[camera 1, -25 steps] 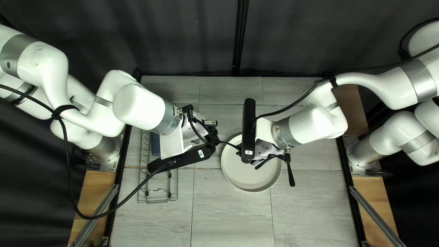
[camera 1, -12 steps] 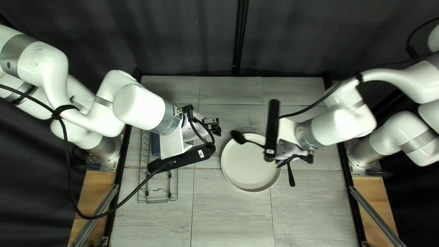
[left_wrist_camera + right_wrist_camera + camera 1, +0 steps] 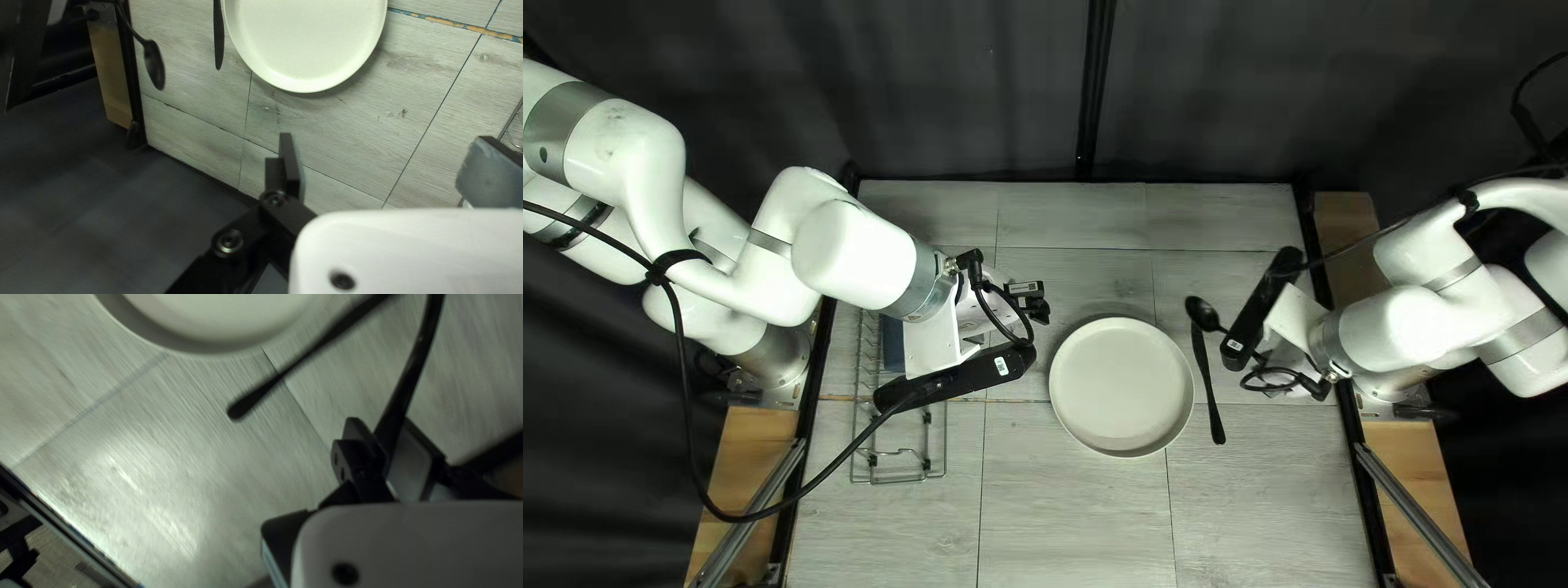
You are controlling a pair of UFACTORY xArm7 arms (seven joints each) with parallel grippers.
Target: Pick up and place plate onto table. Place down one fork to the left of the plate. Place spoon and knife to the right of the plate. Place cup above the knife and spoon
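White plate [image 3: 1122, 389] on counter [image 3: 1067, 512]; black knife [image 3: 1208, 381], its three o'clock; spoon [image 3: 1202, 314], two o'clock, right gripper's [image 3: 1288, 359] fingers closed on handle; left gripper [image 3: 1031, 304], fingers wide apart, empty.

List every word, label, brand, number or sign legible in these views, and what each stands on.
No text can be read.
Small white label on the long black bar at my left arm: too small to read.
Small white label on the long black bar at my right arm: too small to read.
White round plate, black spoon, black knife: no print visible.
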